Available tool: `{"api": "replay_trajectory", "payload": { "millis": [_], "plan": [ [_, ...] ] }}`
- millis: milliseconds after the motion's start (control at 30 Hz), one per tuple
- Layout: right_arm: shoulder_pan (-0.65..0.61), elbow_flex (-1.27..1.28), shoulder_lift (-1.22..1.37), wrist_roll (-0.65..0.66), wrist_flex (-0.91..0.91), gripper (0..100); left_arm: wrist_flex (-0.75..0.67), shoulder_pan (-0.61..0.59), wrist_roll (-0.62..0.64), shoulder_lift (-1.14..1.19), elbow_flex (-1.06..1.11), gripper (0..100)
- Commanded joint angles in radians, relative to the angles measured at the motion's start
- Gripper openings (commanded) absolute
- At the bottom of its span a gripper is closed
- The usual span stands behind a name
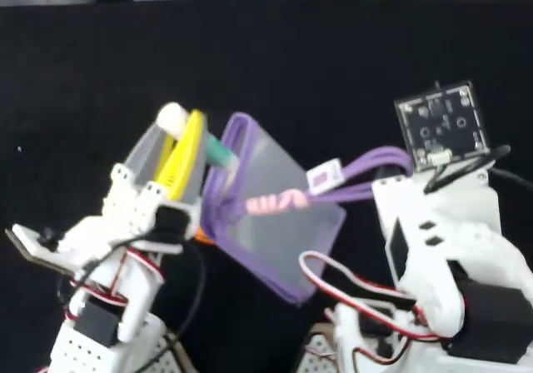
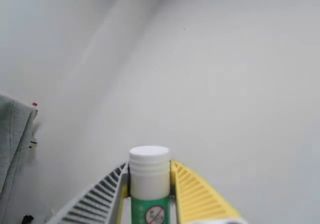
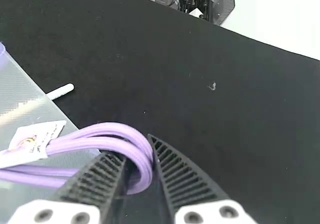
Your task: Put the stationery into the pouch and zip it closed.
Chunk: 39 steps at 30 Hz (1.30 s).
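Glue stick [image 2: 149, 181] with a white cap is clamped in the left gripper [image 1: 177, 158], its green end at the mouth of the clear, purple-edged pouch [image 1: 275, 215]. The right gripper [image 3: 134, 151] pinches the pouch's purple cord [image 3: 100, 134] above the black table [image 1: 333, 57].

Soft, even indoor light.
Pale wall [image 2: 225, 59] washes out bright; black tablecloth [image 1: 333, 48] swallows shadows; faint sheen on the pouch [image 1: 275, 215].
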Motion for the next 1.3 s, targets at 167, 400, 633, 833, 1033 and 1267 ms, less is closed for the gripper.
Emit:
{"api": "replay_trajectory", "payload": {
  "millis": [167,400,633,833,1033,1267],
  "plan": [
    [0.020,-0.002,-0.012,0.002,0.026,1.1,-0.009,0.024,-0.057,0.003,0.048,3],
    [0.021,-0.002,-0.012,0.002,0.026,1.1,-0.009,0.036,-0.057,0.005,0.084,3],
    [0.021,-0.002,-0.012,0.002,0.026,1.1,-0.043,0.127,-0.184,0.006,0.105,3],
    [0.021,-0.002,-0.012,0.002,0.026,1.1,-0.130,0.114,-0.201,0.008,0.160,3],
    [0.021,-0.002,-0.012,0.002,0.026,1.1,-0.137,0.189,-0.201,0.133,0.151,3],
    [0.017,0.021,-0.073,0.009,0.023,1.1,-0.138,0.236,-0.201,0.308,0.085,3]
  ]
}}
